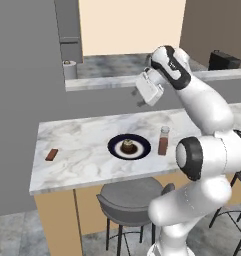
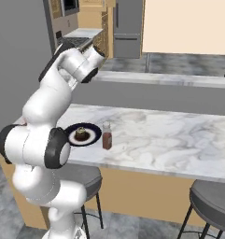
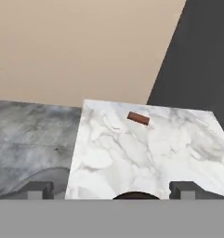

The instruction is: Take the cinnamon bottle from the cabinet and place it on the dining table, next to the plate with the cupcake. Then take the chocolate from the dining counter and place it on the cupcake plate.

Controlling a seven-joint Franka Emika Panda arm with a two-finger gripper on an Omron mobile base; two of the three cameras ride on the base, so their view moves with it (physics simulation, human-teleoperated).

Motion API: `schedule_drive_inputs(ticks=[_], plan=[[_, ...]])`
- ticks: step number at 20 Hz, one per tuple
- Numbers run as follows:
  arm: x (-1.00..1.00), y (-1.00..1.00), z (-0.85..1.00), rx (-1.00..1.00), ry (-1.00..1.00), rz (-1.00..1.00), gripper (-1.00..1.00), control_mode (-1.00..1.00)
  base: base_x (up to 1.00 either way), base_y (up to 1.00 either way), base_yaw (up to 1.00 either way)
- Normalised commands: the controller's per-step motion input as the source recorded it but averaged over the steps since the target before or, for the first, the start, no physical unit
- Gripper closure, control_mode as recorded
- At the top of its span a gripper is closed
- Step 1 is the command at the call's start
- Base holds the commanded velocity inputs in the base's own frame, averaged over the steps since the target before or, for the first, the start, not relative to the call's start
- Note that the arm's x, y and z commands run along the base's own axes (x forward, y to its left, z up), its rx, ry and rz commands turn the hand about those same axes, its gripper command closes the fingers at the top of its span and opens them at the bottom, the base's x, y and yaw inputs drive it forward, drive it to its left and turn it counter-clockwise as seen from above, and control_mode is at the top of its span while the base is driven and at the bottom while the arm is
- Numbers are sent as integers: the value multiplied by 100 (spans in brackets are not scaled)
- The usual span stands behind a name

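Small flat reddish-brown chocolate bar (image 1: 52, 154) lies alone at the left end of the white-and-grey marble counter (image 1: 82, 165), well apart from the dark plate (image 1: 142, 150). Light, stiff, low: pinch its long edges. Your fingers (image 3: 39, 188) stand wide, empty.

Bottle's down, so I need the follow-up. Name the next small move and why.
Probably swing the open, empty claw toward the chocolate at the table's far end: the bottle already stands beside the plate, and the bar lies apart from it.
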Motion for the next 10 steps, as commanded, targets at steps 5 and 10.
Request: schedule_drive_inputs(ticks=[5, 10], plan=[[0, 100, 0, -32, 0, 52, -100, -100, 0, 0, 0], [0, 100, -6, -33, -14, 43, -100, -100, 0, 0, 0]])
